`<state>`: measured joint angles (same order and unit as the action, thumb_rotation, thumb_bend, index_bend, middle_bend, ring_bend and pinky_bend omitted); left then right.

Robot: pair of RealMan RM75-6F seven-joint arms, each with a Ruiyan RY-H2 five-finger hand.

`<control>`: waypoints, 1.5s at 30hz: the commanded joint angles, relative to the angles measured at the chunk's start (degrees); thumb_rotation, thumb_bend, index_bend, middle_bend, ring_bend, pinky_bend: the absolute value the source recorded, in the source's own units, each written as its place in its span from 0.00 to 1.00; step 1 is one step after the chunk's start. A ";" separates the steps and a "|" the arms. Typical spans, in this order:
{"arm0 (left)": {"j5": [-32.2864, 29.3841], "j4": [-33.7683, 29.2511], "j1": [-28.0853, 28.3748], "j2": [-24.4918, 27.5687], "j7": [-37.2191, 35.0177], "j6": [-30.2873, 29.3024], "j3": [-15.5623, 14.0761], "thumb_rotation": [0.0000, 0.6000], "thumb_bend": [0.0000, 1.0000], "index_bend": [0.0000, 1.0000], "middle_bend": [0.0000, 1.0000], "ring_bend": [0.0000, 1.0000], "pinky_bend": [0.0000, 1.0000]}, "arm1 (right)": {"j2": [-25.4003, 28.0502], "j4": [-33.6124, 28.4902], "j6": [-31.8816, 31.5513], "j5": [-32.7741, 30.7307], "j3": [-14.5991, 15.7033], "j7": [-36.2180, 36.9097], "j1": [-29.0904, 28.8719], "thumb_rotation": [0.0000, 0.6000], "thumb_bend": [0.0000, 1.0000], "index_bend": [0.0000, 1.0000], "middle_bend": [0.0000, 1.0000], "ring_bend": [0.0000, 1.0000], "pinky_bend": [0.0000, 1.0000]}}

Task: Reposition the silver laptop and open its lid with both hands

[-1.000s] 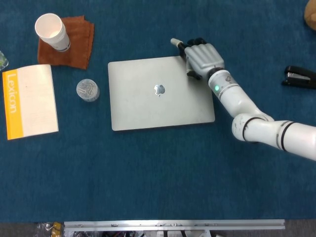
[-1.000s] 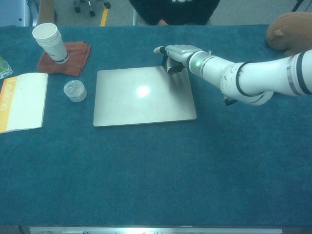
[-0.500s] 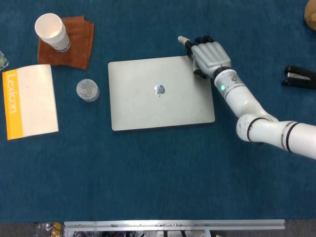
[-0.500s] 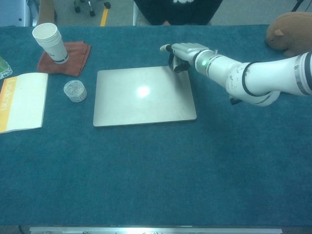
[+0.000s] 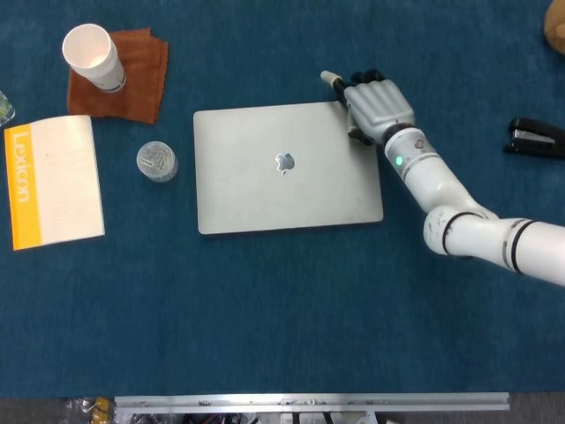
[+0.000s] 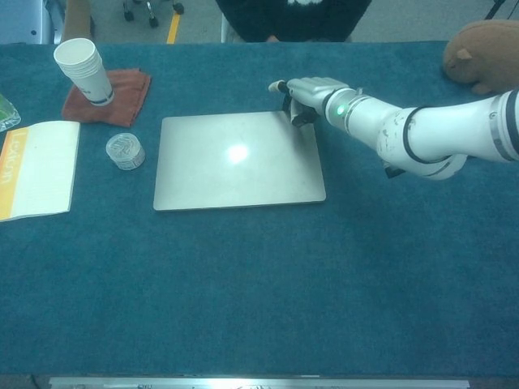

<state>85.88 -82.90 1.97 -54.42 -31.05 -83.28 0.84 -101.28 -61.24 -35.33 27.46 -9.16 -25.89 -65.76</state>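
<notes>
Right hand (image 5: 378, 104) (image 6: 310, 95) displaced from over the far right corner of the silver laptop (image 5: 287, 166) (image 6: 238, 160) toward the right and slightly farther away, now at the very corner edge, mostly off the lid, fingers curled downward. Forearm swung correspondingly rightward. Laptop rotated a little: right edge drawn marginally nearer and leftward in the chest view, front right corner shifted slightly, far edge tilted a touch more than one second earlier. Lid closed in both moments.

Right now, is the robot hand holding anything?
Nothing is held. The right robot hand only rests at the far right corner of the closed silver laptop.
</notes>
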 commanded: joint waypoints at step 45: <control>1.89 -0.25 -1.47 0.57 -1.23 -3.74 -0.51 1.00 0.38 0.13 0.08 0.01 0.07 | 4.13 -36.18 -24.88 25.57 1.61 -2.85 9.75 0.96 0.18 0.00 0.10 0.05 0.07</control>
<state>87.74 -83.15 0.52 -53.87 -32.25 -86.99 0.36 -96.61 -95.60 -59.04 52.54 -8.37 -26.76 -56.35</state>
